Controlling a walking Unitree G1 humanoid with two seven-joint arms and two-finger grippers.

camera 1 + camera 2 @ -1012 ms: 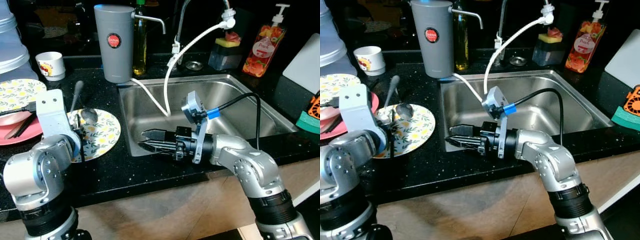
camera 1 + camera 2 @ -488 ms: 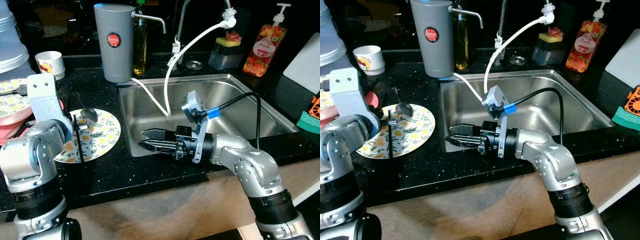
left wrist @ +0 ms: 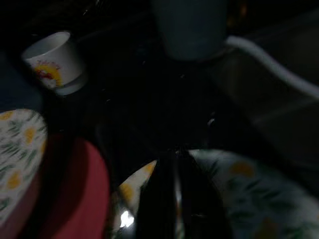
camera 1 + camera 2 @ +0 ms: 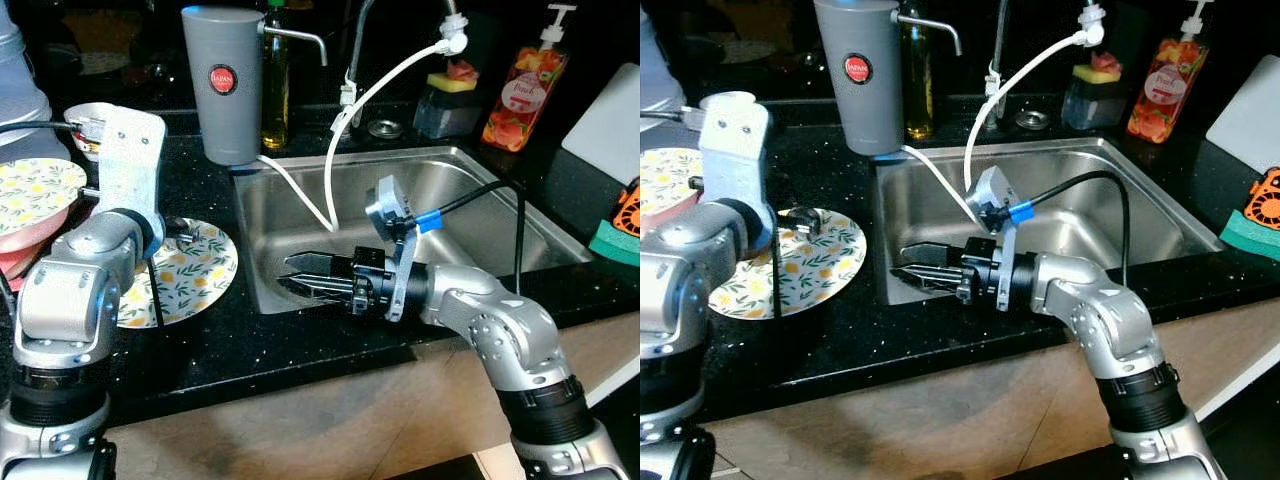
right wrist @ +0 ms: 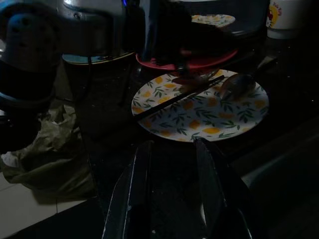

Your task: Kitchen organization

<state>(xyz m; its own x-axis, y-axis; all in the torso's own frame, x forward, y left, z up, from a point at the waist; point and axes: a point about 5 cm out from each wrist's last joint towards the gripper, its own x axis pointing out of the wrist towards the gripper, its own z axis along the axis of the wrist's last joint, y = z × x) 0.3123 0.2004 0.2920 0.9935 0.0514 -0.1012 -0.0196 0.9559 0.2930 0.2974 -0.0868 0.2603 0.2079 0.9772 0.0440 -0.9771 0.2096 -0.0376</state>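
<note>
Your right gripper (image 4: 297,275) is slightly open and empty, over the sink's (image 4: 500,215) left edge. You see the flowered plate (image 4: 195,275) just to its left; the left gripper's state you cannot tell.

left arm raised; right gripper (image 4: 300,276) slightly parted, pointing left.

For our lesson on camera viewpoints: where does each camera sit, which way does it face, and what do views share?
Head eyes: look down on the steel sink, both silver arms.
Left wrist: faces the white printed cup, dark fingers.
Right wrist: along its open right gripper toward the floral round plate.
Shared: the plate.
</note>
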